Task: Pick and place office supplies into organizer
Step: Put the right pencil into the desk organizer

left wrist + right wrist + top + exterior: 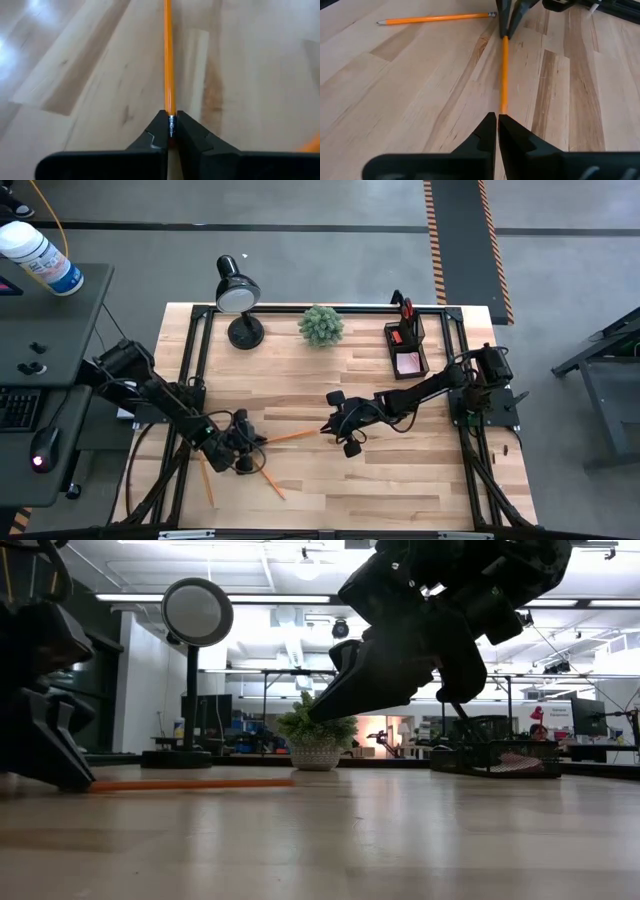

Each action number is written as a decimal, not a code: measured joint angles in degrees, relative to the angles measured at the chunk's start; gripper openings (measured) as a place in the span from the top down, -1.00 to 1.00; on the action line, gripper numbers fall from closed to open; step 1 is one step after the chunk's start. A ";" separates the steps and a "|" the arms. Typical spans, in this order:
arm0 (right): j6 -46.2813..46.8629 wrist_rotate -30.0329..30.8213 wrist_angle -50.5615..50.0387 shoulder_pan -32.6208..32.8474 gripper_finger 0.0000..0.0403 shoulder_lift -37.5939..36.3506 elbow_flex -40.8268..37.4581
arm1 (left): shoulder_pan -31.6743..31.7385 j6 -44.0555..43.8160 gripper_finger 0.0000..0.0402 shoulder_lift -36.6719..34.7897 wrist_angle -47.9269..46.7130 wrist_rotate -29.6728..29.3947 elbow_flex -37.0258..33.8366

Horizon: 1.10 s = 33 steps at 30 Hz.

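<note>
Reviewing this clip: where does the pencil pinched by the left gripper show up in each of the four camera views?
High view: the pencil lies mid-table, running from the left gripper toward the right gripper.
Low view: the pencil lies flat on the tabletop at left.
Left wrist view: the pencil runs straight out from the shut fingers.
Right wrist view: the pencil runs down the centre.
Shared landmark: the left gripper clamped on its metal-banded end.

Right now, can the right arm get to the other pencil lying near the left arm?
Probably not easily. The left gripper, shut on a pencil, sits between the right gripper and the loose pencil, so that arm blocks the straight way over.
</note>
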 joint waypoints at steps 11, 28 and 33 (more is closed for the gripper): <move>-1.47 0.39 0.65 0.02 0.94 -0.08 0.02 | -0.04 4.58 0.99 -1.01 2.92 -3.77 0.02; -16.91 28.00 -2.12 8.07 0.94 -16.48 0.04 | -0.07 19.87 1.00 -13.40 3.86 -13.93 0.09; -20.63 35.32 -2.12 9.64 0.94 -19.09 0.04 | -0.07 31.04 1.00 -17.19 7.96 -19.08 0.09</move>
